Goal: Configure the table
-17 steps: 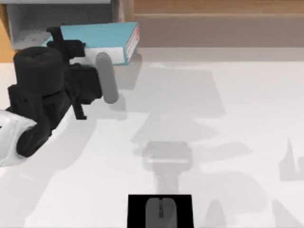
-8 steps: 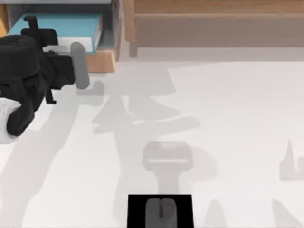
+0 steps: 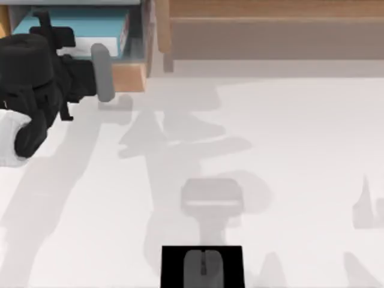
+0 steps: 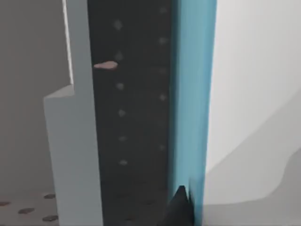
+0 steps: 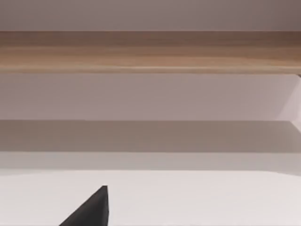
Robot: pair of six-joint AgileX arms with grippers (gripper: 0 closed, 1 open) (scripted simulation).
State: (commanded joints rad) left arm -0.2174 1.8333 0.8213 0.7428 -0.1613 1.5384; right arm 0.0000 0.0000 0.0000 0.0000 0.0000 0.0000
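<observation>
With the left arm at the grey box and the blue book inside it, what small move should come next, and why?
Probably let go and draw the left gripper straight back out over the table. In the top view the blue book already lies inside the grey box at the table's far left, so nothing seems left to push. Whether the fingers are clamped on it cannot be seen.

A wooden shelf runs along the far edge, a grey box at its left; soft shadows below.
</observation>
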